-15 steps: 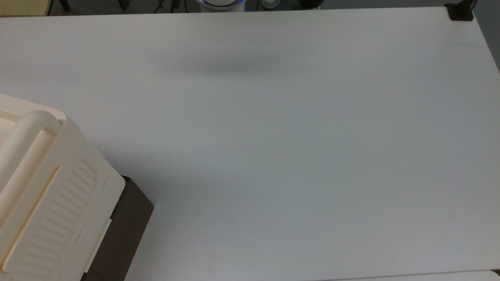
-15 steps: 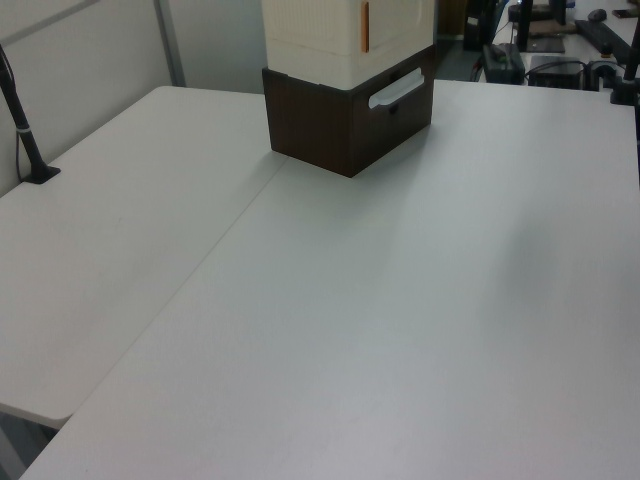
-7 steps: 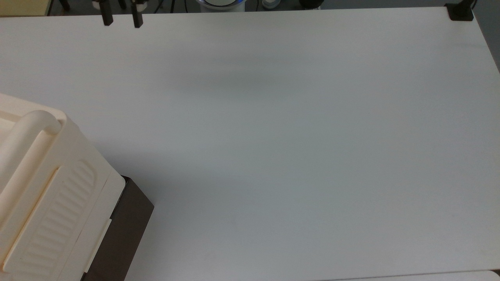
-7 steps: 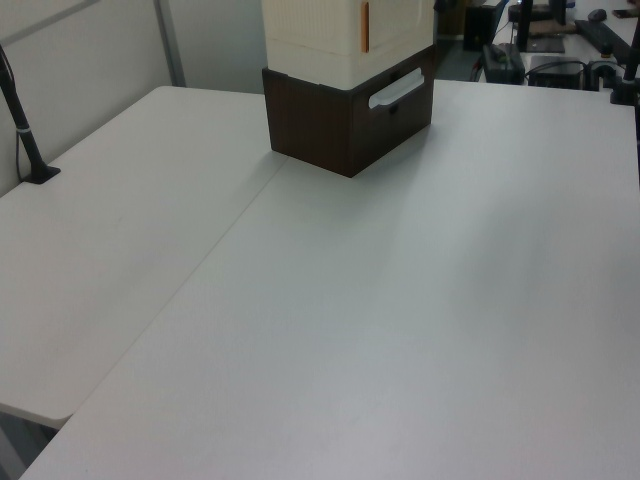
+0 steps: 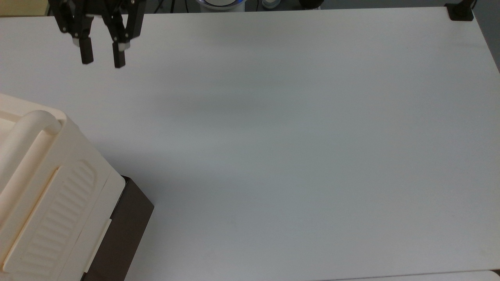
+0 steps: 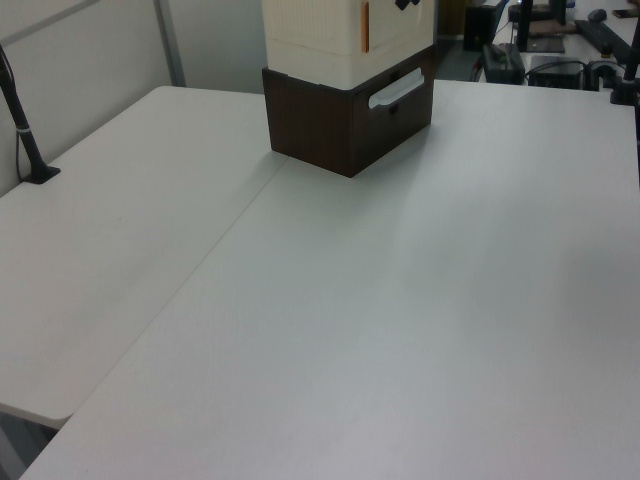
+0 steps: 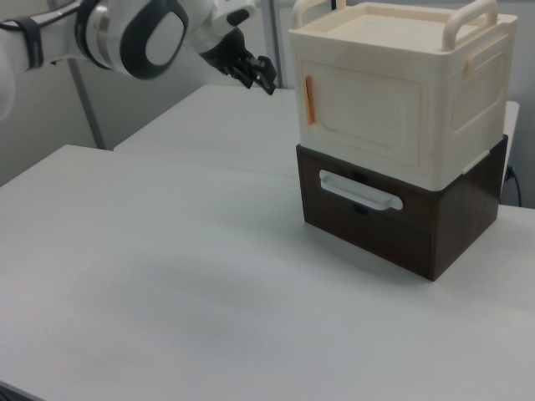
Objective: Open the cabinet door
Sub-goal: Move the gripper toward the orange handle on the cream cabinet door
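White counter (image 5: 297,148) carries the large cream plastic cabinet (image 7: 401,83) atop a dark brown box (image 7: 401,217), its flat cream door (image 7: 359,109) unopened, while the black gripper (image 5: 102,58) hangs well apart, fingers spread.

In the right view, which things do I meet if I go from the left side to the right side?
White and grey robot arm → black two-finger gripper, open, above the white table → orange latch strip on the cream plastic cabinet door → white bar handle of the dark brown box.
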You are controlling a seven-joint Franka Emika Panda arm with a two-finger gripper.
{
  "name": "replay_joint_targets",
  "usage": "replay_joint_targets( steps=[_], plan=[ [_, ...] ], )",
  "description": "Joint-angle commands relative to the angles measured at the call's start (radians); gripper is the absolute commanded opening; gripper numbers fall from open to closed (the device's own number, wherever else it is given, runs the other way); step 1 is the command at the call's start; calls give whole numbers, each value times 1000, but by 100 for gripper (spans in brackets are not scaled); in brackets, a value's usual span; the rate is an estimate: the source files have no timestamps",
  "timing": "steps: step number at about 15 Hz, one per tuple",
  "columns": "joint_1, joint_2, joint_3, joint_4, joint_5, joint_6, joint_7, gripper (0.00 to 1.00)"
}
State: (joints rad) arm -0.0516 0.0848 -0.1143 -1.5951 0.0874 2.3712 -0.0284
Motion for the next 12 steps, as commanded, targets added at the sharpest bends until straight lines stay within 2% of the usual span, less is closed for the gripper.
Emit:
replay_joint_targets(
  steps=[1,5,12],
  plan=[
    [-1,59,2,3,14,161,30,55],
    [-2,127,2,4,5,330,65,55],
    [-5,168,-5,32,0,359,65,55]
  ],
)
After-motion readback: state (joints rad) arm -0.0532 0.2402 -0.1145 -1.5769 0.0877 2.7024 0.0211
